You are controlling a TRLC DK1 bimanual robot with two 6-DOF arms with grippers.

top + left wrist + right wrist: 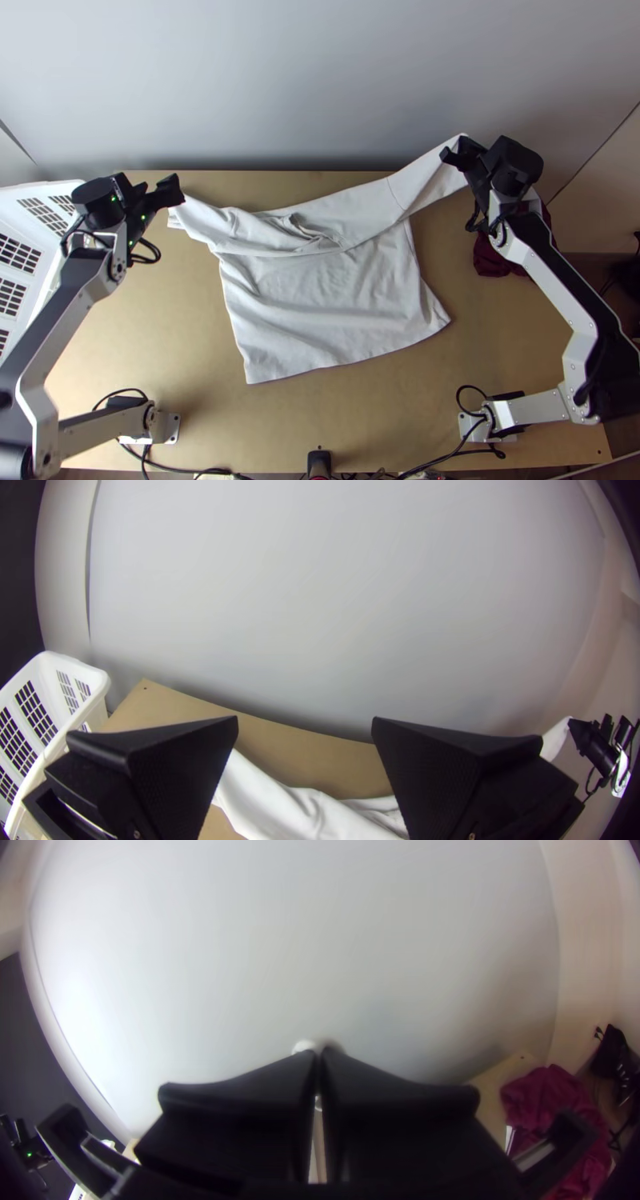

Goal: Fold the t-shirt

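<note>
currently, the left gripper [305,723], fingers wide apart and holding nothing, hangs near the tabletop's [152,320] far-left corner, just beside the loose left end of the white t-shirt [328,296]; the garment's rumpled upper band runs rightward, its lower part spread nearward, to the right gripper [320,1053], pinched closed on a raised end.

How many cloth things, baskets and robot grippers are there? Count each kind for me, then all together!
Cloth things: 2 (white t-shirt, dark red bunched cloth)
Baskets: 1 (white basket with slotted sides)
Grippers: 2 (black left gripper, black right gripper)
Total: 5
</note>
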